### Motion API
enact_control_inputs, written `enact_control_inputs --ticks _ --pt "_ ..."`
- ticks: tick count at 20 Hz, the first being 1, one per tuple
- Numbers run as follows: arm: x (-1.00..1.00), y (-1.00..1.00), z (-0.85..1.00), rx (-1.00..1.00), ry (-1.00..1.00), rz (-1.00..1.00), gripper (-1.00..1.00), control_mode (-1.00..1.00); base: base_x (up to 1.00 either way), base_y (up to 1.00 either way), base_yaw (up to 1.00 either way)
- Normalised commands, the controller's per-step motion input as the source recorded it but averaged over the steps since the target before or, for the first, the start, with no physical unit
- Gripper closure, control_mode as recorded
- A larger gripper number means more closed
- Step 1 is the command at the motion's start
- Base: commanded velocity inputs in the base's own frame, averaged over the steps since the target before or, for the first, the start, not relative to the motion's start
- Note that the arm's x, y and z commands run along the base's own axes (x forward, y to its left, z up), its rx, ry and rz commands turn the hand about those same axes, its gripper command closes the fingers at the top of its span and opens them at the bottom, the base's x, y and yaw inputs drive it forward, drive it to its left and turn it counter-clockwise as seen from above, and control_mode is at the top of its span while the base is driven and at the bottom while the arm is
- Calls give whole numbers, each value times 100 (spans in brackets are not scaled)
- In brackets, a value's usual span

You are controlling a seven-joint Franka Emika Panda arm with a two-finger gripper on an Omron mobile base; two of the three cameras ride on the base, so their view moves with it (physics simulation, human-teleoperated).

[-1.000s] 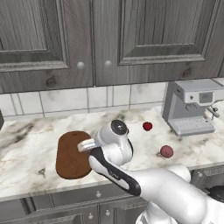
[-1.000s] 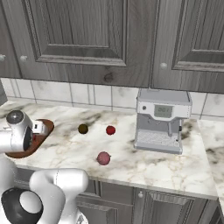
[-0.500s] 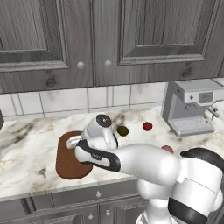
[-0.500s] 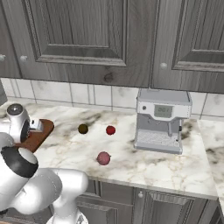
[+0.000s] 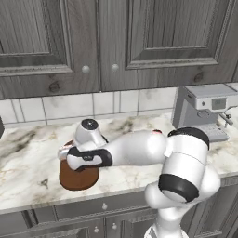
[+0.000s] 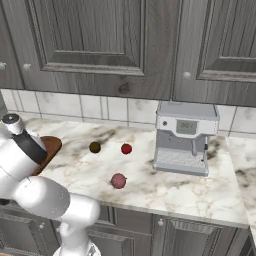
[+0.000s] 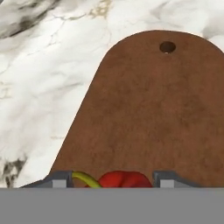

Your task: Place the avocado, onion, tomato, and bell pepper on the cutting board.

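Hand view: we look down on the cutting board [image 7: 144,113], which lies flat on the marbled worktop [image 7: 39,65] with its rounded end and a small hanging hole at the top of the frame. The bell pepper [image 7: 124,180], red with a yellow-green stem, sits between the two finger tips of the gripper [image 7: 112,180] and over the board; the jaws stand just beside it on either side, and we cannot tell whether they grip it or have let go.

Right base view: the avocado [image 6: 94,147] and the tomato [image 6: 126,148] rest near each other on the worktop, well apart from the board [image 6: 47,150]; the onion [image 6: 118,181] lies nearer the front edge. A coffee machine [image 6: 185,137] stands to their right, against the tiled wall.

Left base view: the arm's forearm and wrist lie across the board [image 5: 76,176] and hide most of it.
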Motion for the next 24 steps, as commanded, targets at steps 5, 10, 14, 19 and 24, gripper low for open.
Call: enact_control_inputs --ticks 5,10,14,19,24 --pt "3 34 -30 -7 2 0 100 -100 0 0 0" --pt "0 11 -40 -5 0 0 100 -100 0 0 0" --pt "0 4 -40 -2 0 0 100 -100 0 0 0" --pt "0 0 -34 0 0 0 -100 -100 0 0 0" --pt "-1 -8 -7 0 -1 0 -100 -100 0 0 0"
